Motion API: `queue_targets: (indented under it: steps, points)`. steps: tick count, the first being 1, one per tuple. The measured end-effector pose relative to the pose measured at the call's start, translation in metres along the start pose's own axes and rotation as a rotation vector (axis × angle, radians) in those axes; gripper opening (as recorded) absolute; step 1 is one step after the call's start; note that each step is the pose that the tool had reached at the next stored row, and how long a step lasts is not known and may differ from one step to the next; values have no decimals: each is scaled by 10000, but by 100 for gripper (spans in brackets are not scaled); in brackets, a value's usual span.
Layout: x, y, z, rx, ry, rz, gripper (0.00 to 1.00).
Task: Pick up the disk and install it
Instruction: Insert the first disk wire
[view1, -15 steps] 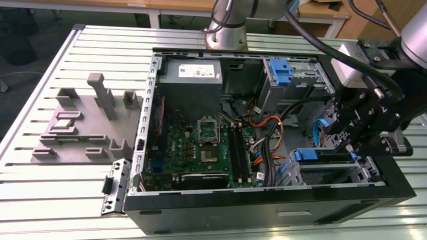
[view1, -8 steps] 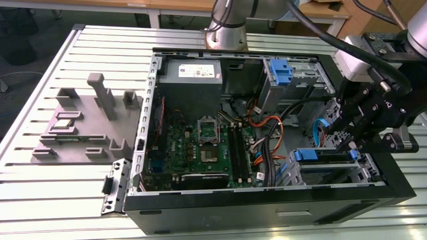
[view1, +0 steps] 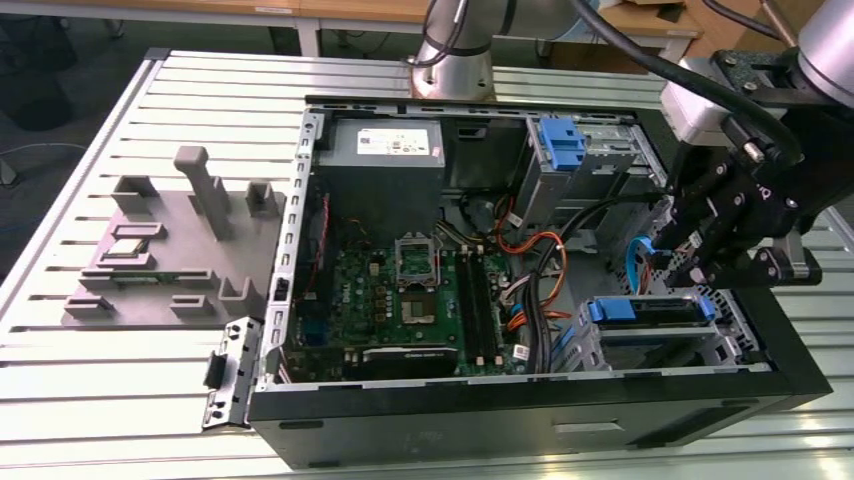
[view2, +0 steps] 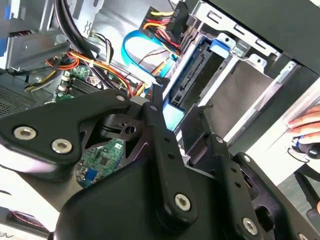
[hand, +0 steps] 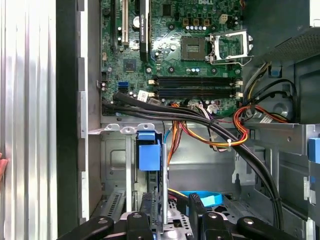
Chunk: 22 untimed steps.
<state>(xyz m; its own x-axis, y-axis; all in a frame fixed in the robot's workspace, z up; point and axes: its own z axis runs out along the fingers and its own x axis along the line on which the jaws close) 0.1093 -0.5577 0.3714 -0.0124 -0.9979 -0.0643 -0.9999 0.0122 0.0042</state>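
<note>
**A:** Exterior view, biggest first: slatted aluminium tabletop (view1: 94, 390) carries the open black steel computer case (view1: 534, 415), lying on its side. Step in hand?

**B:** Judged as install, late stage. The disk (view1: 647, 311), a flat black drive in blue plastic rails, sits in the grey sheet-metal drive cage (view2: 247, 90), at the case's near corner on the exterior view's right. The black tool (view2: 180, 102) stands at the disk's outer end in the second wrist view. Clamped or free: cannot tell.

**A:** Next move calls for?

**B:** Probably a straight line along the cage guides, rails kept square. Seating not verifiable.

**A:** Room?

**B:** Tight. Cage walls flank the disk closely. A light-blue flat cable (view2: 142, 45) and a black-and-orange wire bundle (hand: 210, 125) run just beside. Open space lies above the case. A person's hand (view2: 306, 122) is near, outside the case wall.
</note>
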Motion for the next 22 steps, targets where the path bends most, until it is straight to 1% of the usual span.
queue_targets:
  steps: [7,9,14,17,20,22]
  points:
    - [-52,-2,67,1,0,1,42]
    - [-56,-8,78,1,-2,1,42]
    - [-61,-23,100,1,18,1,42]
    - [-66,-33,124,1,42,2,42]
    - [-68,-38,149,2,88,3,42]
    - [-67,-39,159,2,104,3,42]
